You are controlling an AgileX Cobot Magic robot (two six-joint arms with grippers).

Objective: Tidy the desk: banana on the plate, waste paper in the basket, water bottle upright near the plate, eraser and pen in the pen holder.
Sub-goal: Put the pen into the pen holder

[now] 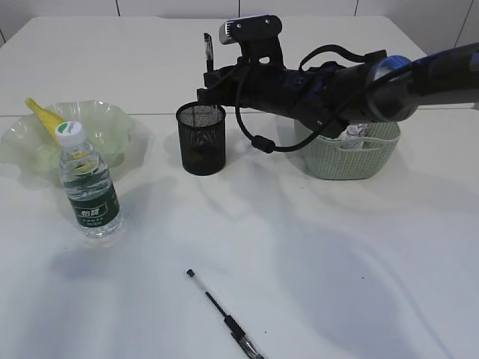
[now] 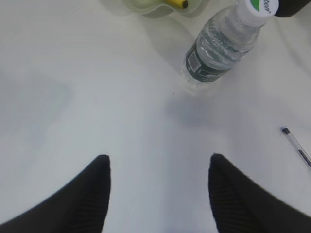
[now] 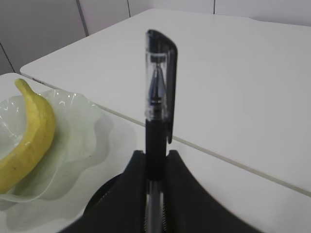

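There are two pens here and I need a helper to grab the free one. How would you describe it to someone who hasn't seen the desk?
Start at the water bottle standing by the plate. Look toward the table's near edge: a pen lies flat there, alone. The other pen is held upright in the right gripper above the mesh pen holder.

Little can be read here. The water bottle [image 1: 88,187] carries a dark green label [image 1: 93,206] with white characters and small print — too small and blurred to make out in the exterior view. In the left wrist view its white-and-green cap [image 2: 260,6] shows part of a printed word, cut off and unclear, and the label there shows a barcode [image 2: 194,62] — its digits unreadable.
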